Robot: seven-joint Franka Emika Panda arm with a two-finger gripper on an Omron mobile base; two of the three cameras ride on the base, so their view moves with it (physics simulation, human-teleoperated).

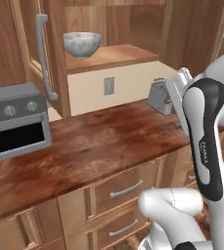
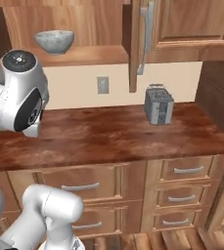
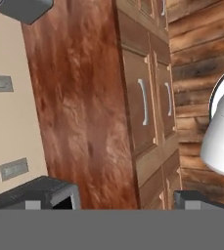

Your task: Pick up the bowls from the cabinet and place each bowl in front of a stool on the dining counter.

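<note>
Stone-look and likely heavy, rigid, slick, the bowl (image 1: 82,44) near the cabinet (image 1: 114,56) shelf's front edge suits a rim pinch; end effector (image 3: 118,202) released.

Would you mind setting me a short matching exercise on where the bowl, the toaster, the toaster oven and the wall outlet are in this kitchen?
Things:
1. bowl
2. toaster
3. toaster oven
4. outlet

Places:
A. on the beige wall between shelf and worktop
B. at the left end of the worktop
C. on the open cabinet's shelf
D. on the worktop below the open door

Pairs: 1-C, 2-D, 3-B, 4-A
</note>
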